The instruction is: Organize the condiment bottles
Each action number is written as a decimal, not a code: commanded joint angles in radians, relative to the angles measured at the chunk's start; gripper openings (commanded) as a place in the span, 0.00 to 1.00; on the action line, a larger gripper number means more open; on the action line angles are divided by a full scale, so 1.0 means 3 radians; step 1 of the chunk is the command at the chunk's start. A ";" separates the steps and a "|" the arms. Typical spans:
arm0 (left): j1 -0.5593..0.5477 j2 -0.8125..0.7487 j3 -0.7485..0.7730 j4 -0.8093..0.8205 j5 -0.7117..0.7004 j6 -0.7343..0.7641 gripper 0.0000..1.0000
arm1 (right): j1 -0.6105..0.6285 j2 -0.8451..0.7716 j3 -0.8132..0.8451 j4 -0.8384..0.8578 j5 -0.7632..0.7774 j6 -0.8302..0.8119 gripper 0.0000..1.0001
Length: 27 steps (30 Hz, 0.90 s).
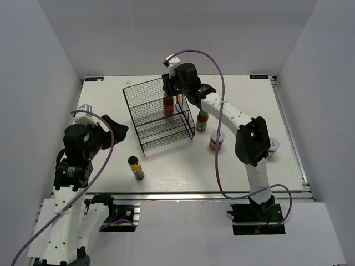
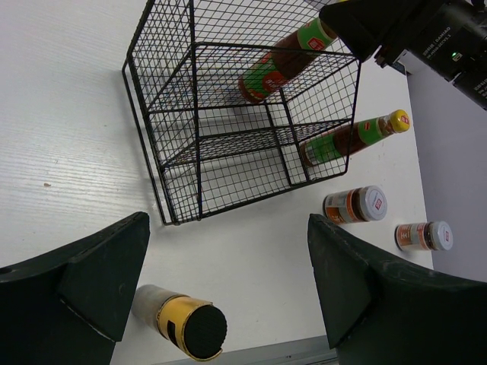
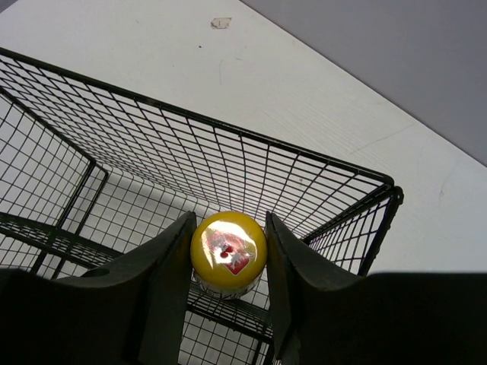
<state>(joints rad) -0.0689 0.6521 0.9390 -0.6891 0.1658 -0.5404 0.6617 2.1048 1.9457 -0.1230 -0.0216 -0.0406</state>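
My right gripper (image 1: pixel 170 90) reaches down into the black wire rack (image 1: pixel 158 116) and is shut on the yellow cap (image 3: pixel 228 253) of a slim red-sauce bottle (image 1: pixel 168 105), which stands upright on the rack's upper shelf. A second red-sauce bottle (image 1: pixel 202 120) stands on the table just right of the rack. Two white-lidded jars (image 1: pixel 216 140) (image 1: pixel 273 146) sit further right. A dark gold-labelled bottle (image 1: pixel 136 167) stands near the front edge. My left gripper (image 2: pixel 228 266) hovers open above and left of it, holding nothing.
The rack (image 2: pixel 228 114) has two stepped shelves and occupies the table's middle back. The right arm's forearm (image 1: pixel 233 116) stretches over the second bottle and the jars. White walls enclose the table on three sides.
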 commanded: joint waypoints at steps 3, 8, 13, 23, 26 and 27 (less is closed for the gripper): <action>-0.0001 -0.0052 -0.0006 -0.0045 -0.0031 -0.0014 0.94 | 0.0003 -0.0220 -0.0002 0.0471 -0.0015 -0.0023 0.16; -0.0001 -0.0042 0.0004 -0.0014 -0.0011 -0.0014 0.94 | -0.0002 -0.0225 -0.0022 0.0415 -0.0153 -0.0033 0.46; 0.0004 0.0015 0.0020 0.0073 0.0107 0.0006 0.95 | -0.0002 -0.0287 -0.0074 0.0385 -0.0245 -0.0033 0.61; -0.0001 0.0301 0.0163 0.0323 0.0474 0.0027 0.90 | -0.0012 -0.0542 0.0064 0.0124 -0.0378 -0.0048 0.70; -0.0001 0.0541 0.0301 0.0435 0.0719 0.0027 0.76 | -0.0073 -0.0736 0.0217 -0.0090 -0.0669 -0.0222 0.78; 0.0004 0.0607 0.0341 0.0466 0.0781 0.0022 0.72 | -0.0134 -0.0787 0.0258 -0.0172 -0.0786 -0.0288 0.80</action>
<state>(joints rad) -0.0689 0.7914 0.9829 -0.6151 0.3016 -0.5411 0.6514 1.9854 1.9430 -0.1394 -0.1593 -0.0727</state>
